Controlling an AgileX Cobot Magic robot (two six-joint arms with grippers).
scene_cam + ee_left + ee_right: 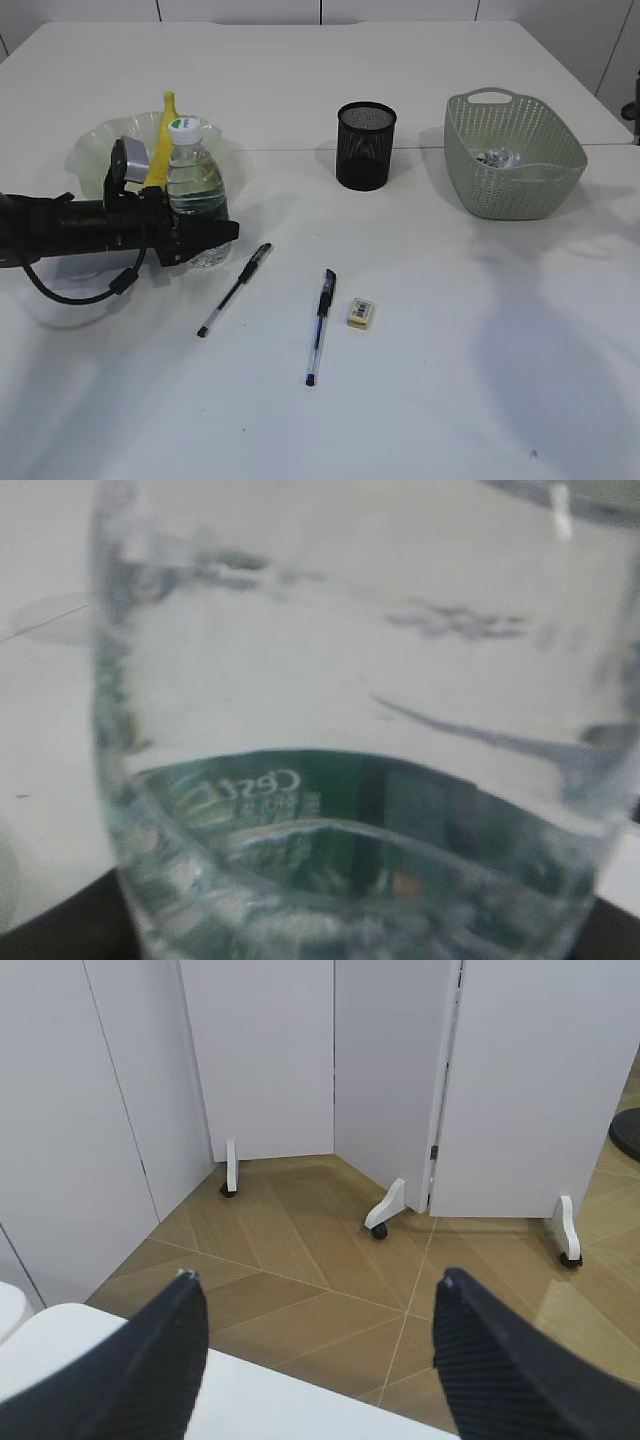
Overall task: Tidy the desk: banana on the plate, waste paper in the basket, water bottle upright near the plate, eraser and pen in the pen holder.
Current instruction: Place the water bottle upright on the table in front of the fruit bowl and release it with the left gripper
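Exterior view is showing me the white worktop (pixel 420 400) from the front. Nearest to me, two pens are lying flat: one pen (pixel 320 325) in the middle with the small eraser (pixel 361 313) just beside it, and another pen (pixel 235 288) a bit to the left. Behind that, my left gripper (pixel 205 238) is reaching in from the left side with its fingers around the bottom of the water bottle (pixel 195 190). The bottle is standing upright, just in front of the plate (pixel 90 150). I cannot tell if the fingers are squeezing it or just sitting loosely around it. The banana (pixel 163 140) is lying on the plate behind the bottle. Farther back, the black pen holder (pixel 366 145) is standing in the middle, and the green basket (pixel 515 155) is sitting on the right with crumpled paper (pixel 498 158) inside. My right gripper (pixel 320 1360) is showing in its own wrist view, wide open, holding nothing, pointing past the worktop edge at the floor (pixel 330 1260).
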